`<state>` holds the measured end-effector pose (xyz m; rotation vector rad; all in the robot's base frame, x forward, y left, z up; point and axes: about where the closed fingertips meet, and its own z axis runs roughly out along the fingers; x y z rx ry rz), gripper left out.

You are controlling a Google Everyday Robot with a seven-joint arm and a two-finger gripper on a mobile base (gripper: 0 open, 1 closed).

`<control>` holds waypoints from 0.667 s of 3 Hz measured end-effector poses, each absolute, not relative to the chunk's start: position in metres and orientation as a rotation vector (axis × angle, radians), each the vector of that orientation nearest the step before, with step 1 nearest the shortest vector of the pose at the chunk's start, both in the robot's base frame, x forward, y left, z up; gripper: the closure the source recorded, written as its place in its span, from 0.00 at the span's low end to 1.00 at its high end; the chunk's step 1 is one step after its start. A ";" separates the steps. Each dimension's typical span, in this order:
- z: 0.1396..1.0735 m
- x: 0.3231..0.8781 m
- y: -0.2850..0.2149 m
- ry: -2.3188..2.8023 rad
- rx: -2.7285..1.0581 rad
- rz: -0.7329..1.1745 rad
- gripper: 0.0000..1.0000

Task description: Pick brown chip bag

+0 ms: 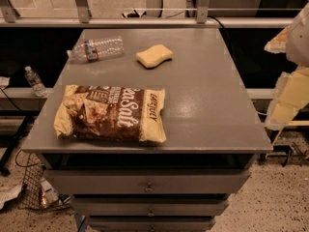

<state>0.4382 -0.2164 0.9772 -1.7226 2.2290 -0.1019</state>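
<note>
you're at the approach step: the brown chip bag (111, 114) lies flat at the front-left of the cabinet top (207, 95), the gripper (289, 91) hangs beyond its right edge, wide open, so bring it left and down over the bag.

The brown chip bag (111, 113) reads "Sea Salt"; claw (288, 98) at right edge.
</note>
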 end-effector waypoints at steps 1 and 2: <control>0.977 0.438 -0.216 2.229 -1.722 -0.102 0.00; 0.979 0.454 -0.195 2.169 -1.785 -0.082 0.00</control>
